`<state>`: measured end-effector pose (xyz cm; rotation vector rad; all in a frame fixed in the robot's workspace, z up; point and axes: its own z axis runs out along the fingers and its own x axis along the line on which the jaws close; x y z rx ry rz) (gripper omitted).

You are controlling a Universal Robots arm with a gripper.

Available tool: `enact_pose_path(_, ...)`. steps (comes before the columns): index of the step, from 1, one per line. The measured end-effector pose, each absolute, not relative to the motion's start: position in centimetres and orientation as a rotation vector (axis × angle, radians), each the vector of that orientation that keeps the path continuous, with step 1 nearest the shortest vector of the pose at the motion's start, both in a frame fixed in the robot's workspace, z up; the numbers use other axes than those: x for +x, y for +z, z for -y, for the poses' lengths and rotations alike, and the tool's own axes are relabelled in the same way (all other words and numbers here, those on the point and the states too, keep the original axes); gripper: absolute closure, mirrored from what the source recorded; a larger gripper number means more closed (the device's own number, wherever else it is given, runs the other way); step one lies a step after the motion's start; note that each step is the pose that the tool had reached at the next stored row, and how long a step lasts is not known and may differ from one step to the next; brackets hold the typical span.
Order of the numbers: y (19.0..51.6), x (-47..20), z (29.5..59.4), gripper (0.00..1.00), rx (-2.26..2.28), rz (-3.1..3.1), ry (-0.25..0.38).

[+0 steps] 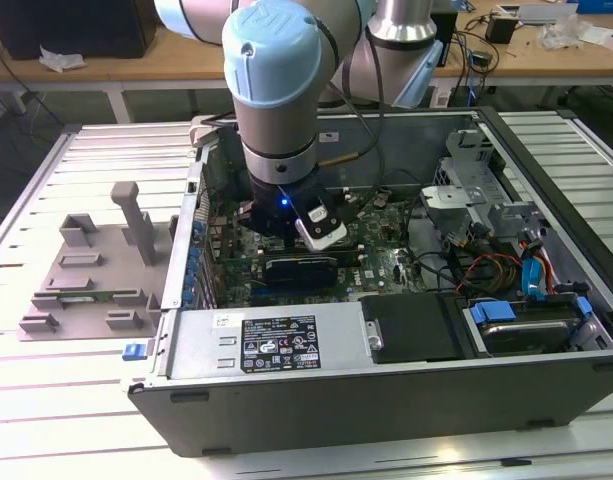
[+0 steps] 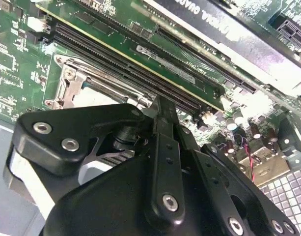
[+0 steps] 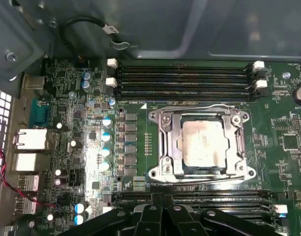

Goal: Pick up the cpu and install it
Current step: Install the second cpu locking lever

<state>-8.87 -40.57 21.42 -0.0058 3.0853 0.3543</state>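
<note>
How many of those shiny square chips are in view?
1: the cpu lies inside the metal socket frame on the green motherboard. Others may be hidden under the arm.

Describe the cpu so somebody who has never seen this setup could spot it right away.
Start at the open computer case on the slatted table and find the green motherboard under the arm's gripper. In the first wrist view, a square metal socket frame sits between two banks of long black memory slots. The cpu is the flat, pale, shiny square inside that frame, the only plain metal plate there.
</note>
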Motion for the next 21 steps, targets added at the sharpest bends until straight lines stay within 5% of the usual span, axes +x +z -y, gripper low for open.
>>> enact_pose_path(21,21.4,-6.3,36.6,0.89,-0.004,-3.088,0.326)
